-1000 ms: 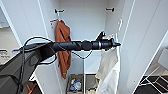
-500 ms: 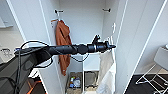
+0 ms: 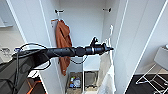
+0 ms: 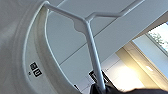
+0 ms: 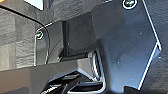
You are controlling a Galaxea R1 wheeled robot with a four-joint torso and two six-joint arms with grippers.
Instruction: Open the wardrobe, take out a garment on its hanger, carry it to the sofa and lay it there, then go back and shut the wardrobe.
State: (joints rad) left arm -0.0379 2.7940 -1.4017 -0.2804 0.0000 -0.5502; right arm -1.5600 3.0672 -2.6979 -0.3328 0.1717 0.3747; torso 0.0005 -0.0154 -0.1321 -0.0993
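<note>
Wardrobe [image 3: 82, 22] doors standing open, and we are reaching in with our left end effector [image 3: 110, 48] clamped on the hanger [image 3: 110, 31], white garment [image 3: 107, 75] hanging limp below it, near the rust-orange garment [image 3: 63, 42]. Right end effector: we cannot tell.

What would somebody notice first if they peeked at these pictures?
Probably the long black left arm stretching across the middle into the open wardrobe. Its tip reaches a white shirt hanging at the right side on a white hanger. Next, the rust-orange garment stands out, hanging at the left inside the wardrobe.
</note>
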